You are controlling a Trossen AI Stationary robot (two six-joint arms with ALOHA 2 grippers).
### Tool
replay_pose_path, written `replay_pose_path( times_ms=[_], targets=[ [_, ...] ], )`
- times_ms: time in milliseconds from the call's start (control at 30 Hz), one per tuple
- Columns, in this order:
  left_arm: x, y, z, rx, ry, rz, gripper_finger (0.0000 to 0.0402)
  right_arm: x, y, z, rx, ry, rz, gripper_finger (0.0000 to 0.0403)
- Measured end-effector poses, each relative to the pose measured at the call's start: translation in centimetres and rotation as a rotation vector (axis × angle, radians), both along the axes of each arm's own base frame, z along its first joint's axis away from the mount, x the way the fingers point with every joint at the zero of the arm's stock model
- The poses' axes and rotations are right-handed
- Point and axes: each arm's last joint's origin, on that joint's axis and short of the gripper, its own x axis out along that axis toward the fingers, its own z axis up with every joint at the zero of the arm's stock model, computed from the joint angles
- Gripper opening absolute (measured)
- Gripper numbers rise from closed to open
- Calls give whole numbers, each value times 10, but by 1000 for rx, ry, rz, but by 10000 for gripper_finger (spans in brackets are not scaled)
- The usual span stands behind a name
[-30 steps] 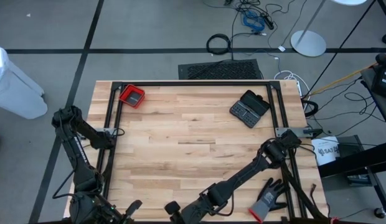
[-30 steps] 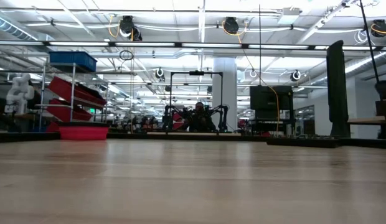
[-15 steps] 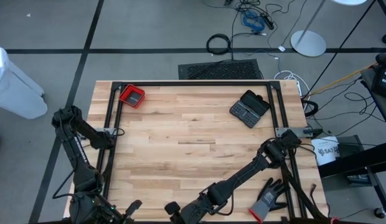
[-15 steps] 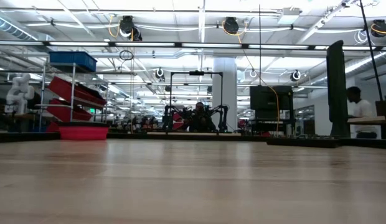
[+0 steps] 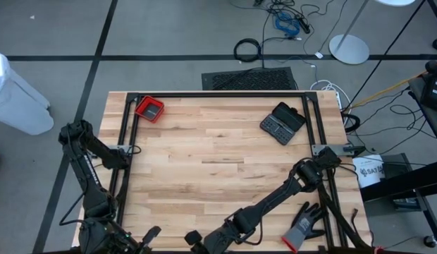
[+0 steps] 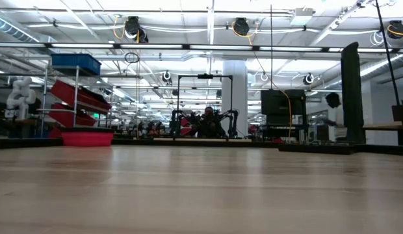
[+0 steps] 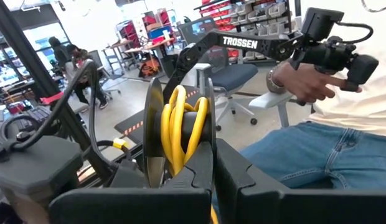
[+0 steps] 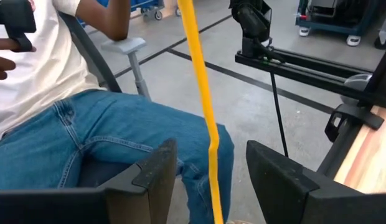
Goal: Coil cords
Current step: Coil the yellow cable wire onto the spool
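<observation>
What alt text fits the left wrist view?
The left jaws are shut on a coil of yellow cord wound with black cord. Beyond sits a person in jeans, a hand on a black controller.

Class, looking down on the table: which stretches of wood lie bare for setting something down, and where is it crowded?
Bare: the wide middle between the red tray and the black case. Crowded: the near edge, with both grippers, left and right, and the glove.
</observation>
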Motion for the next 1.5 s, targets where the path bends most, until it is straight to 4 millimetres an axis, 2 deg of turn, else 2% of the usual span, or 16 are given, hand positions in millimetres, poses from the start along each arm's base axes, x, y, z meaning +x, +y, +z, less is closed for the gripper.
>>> replay_pose_path(
  times_ms=[533, 700, 933, 1267, 1500],
  targets=[
    [1, 1, -1, 15, 6, 39, 2, 7, -5, -10, 10, 7, -13, 170],
    [1, 1, -2, 17, 6, 39, 2, 9, -6, -8, 25, -5, -8, 122],
    [1, 1, -2, 17, 6, 44, 2, 9, -7, -8, 23, -5, 5, 12],
    [1, 1, -1, 9, 3, 38, 2, 11, -12, -11, 2, 9, 0, 3],
    [11, 5, -1, 5, 5, -4, 2, 16, -20, -13, -20, 18, -36, 2]
  ],
)
